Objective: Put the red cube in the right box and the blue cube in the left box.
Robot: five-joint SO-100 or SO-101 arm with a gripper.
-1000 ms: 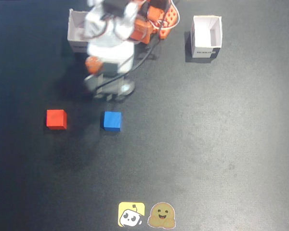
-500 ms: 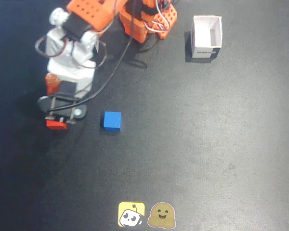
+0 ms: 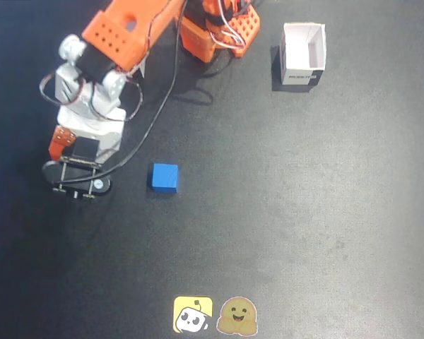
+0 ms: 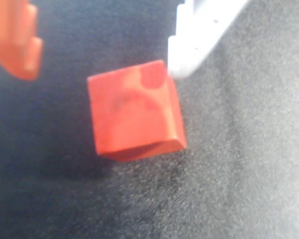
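In the wrist view the red cube (image 4: 134, 114) lies on the black mat, slightly turned. It sits just below my open gripper (image 4: 103, 69), with the orange finger (image 4: 17, 45) at its upper left and the white finger (image 4: 199, 35) close to its upper right corner. In the fixed view the gripper (image 3: 78, 185) hangs low at the left and covers the red cube. The blue cube (image 3: 165, 177) rests on the mat to the right of the gripper, untouched. The right white box (image 3: 302, 72) stands open at the top right. The arm hides the left box.
The orange robot base (image 3: 219, 28) sits at the top centre, and cables trail from it to the arm. Two stickers (image 3: 193, 314) (image 3: 238, 316) lie at the mat's bottom edge.
The arm swung from the top centre out to the left and came down over the red cube, which the fixed view showed before and is now covered. The blue cube stayed put.
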